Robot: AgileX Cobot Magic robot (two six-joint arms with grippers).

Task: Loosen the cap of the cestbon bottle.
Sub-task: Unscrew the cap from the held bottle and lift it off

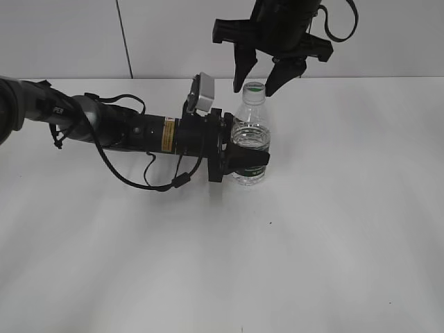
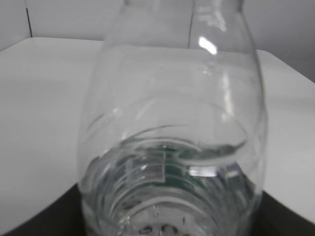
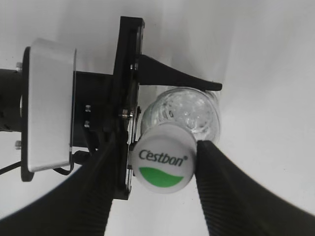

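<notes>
The white cap (image 3: 163,164) is sitting on the cestbon bottle (image 1: 251,139), which is standing up on the white table (image 1: 312,229). The left gripper (image 1: 244,157) is squeezing the bottle's body. The right gripper (image 1: 264,78) is hanging above with fingers spread around the cap.

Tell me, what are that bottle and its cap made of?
The bottle looks like thin clear plastic: you see straight through it to the water, and its ribbed wall catches glossy highlights. The cap seems opaque white plastic with a smooth, matte top printed with dark lettering and a green swoosh. Neither can be confirmed by look alone.
</notes>
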